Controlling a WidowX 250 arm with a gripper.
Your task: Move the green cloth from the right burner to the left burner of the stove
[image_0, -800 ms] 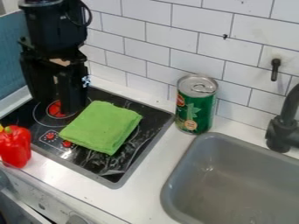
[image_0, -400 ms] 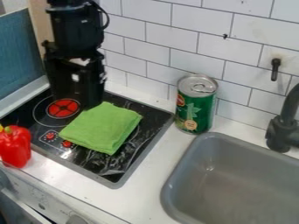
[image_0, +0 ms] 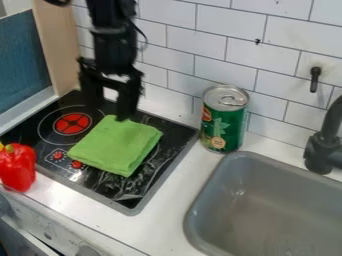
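The black gripper (image_0: pixel 109 106) hangs over the back of the stove, open, with nothing between its fingers. Its right finger is at the rear edge of a folded green cloth (image_0: pixel 117 145); whether they touch, I cannot tell. The cloth lies flat on the black stove top (image_0: pixel 100 187), right of a red burner mark (image_0: pixel 72 123). A green can (image_0: pixel 224 120) stands upright on the counter between stove and sink. At the left edge sits a red bell pepper (image_0: pixel 17 167).
A grey sink (image_0: pixel 267 205) takes up the lower right, with a dark faucet (image_0: pixel 324 150) behind it. White tiled wall (image_0: pixel 227 50) runs along the back. A wooden panel (image_0: pixel 55 45) stands at the upper left.
The arm and gripper have moved right, from over the burner mark to the cloth's rear edge, and the gap between the fingers shows more clearly. The cloth, can and pepper have stayed put.
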